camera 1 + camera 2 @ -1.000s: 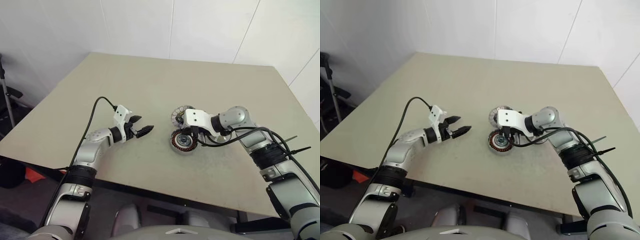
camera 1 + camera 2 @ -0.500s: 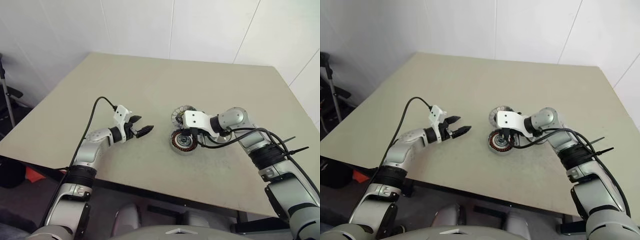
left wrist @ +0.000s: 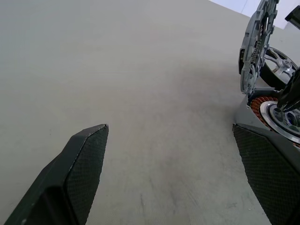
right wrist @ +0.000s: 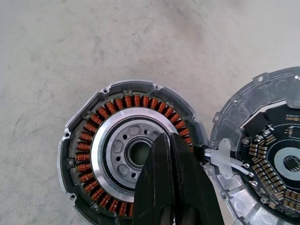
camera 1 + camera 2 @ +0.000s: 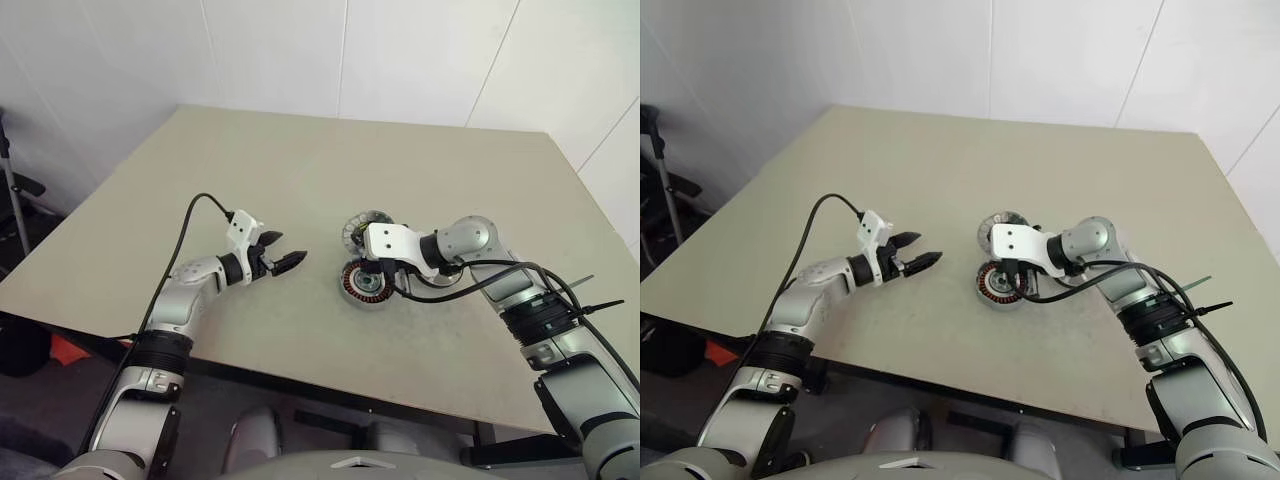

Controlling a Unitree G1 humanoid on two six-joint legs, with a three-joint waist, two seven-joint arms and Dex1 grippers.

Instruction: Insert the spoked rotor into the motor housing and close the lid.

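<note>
Tools first: my right tool (image 4: 171, 145) has its two black fingers pressed together with nothing between them, its tip over the silver inner ring of the motor housing (image 4: 101, 143), just beside the dark centre hole; I cannot tell whether it touches the metal. My left tool (image 5: 288, 260) hangs spread wide and empty above bare bench (image 5: 250, 180), well apart from the parts, its fingers (image 3: 82, 164) aimed toward them.

From the right wrist I see the motor housing lying flat, copper windings ringing the silver centre. The lid (image 4: 267, 154) is swung open next to it, joined at one edge by a white connector, inner circuit face showing. From the left wrist the lid stands nearly upright. Behind it lies the spoked rotor (image 3: 281, 63), flat on the bench.

Open room is generous: the parts sit mid-bench, far from every edge, with clear surface on all sides.
</note>
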